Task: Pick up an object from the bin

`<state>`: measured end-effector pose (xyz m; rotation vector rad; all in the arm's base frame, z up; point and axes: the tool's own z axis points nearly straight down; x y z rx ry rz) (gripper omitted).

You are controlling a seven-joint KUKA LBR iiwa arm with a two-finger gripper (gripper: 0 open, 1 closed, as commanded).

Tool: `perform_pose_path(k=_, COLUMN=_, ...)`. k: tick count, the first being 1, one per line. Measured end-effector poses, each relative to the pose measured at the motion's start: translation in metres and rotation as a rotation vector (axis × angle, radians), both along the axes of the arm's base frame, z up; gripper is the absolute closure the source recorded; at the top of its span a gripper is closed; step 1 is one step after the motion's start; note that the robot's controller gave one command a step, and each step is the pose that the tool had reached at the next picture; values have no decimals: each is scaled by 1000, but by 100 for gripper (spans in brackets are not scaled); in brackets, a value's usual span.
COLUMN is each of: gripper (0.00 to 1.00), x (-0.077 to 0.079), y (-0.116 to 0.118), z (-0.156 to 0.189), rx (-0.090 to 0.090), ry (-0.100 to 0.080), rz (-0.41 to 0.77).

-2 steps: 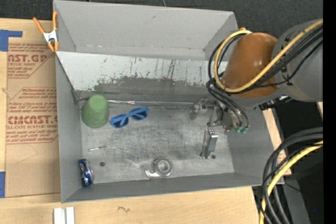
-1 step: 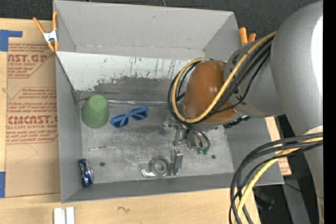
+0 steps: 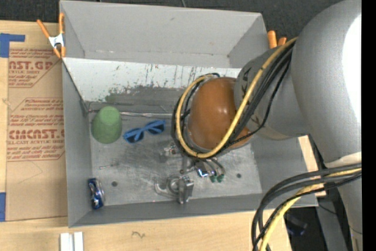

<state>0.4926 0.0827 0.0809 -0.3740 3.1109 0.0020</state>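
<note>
Up-left of the tool (image 3: 182,187), blue sunglasses (image 3: 144,130); tool's grip state unclear.

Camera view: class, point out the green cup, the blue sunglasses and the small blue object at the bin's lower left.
Green cup (image 3: 106,124), camera view, middle of its body.
Blue sunglasses (image 3: 144,131), camera view, frame between the lenses.
Small blue object (image 3: 96,193), camera view, its middle.
</note>
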Motion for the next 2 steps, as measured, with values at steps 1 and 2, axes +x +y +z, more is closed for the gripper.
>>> perform_pose_path(k=1, gripper=100, x=-2, y=0, z=-1, rx=-1, ry=8, rz=0)
perform_pose_path(k=2, gripper=100, x=10, y=-60, z=225, rx=-3, ry=-3, rz=138)
